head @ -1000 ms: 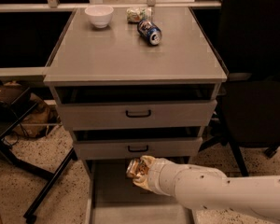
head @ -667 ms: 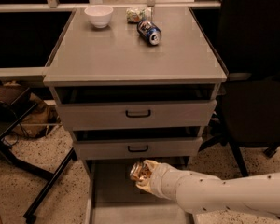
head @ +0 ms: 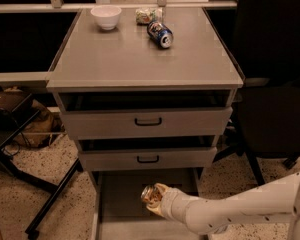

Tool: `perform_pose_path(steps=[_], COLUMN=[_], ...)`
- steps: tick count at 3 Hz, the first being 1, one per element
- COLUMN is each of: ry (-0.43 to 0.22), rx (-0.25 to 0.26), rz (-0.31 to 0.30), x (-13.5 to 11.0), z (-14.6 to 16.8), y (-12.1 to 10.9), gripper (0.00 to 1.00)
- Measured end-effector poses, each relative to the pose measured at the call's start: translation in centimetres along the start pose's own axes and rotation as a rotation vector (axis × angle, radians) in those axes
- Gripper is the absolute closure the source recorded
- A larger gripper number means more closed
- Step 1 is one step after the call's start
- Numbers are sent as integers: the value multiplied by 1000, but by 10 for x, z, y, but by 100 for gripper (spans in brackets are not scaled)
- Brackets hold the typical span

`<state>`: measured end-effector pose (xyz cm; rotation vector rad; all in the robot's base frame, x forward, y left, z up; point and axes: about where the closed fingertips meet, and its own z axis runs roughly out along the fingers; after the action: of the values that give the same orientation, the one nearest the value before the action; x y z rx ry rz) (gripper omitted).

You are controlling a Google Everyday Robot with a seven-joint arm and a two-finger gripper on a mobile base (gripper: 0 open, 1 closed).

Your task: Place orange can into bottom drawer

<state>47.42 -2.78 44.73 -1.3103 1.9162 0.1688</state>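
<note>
The orange can [head: 150,194], orange-gold with a silver end, is held in my gripper [head: 155,198] well above the floor of the open bottom drawer [head: 115,204]. The gripper is shut on the can, which lies on its side with its end facing left. My white arm [head: 240,209] reaches in from the lower right. The drawer is pulled out below the two closed-front drawers, its grey flat floor showing around the can.
On the cabinet top [head: 140,59] stand a white bowl [head: 106,17], a pale green-and-white packet [head: 148,15] and a dark blue can [head: 160,34] on its side. Two grey drawers with black handles [head: 148,121] are above. A black chair [head: 275,109] stands at right, a black stand [head: 45,184] at left.
My gripper with the orange can has moved lower and a little toward the front, deeper over the bottom drawer's floor.
</note>
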Motion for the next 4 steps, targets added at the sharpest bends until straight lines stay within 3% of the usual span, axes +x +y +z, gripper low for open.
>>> perform_pose_path(steps=[1,2,3,4], ry=[9,9,21,21], rx=[-30,-30,-60,-83], rz=[32,32,50,81], x=[17,17,37,73], z=[9,9,36,89], y=[14,14,21,24], gripper=[100,100,100,100])
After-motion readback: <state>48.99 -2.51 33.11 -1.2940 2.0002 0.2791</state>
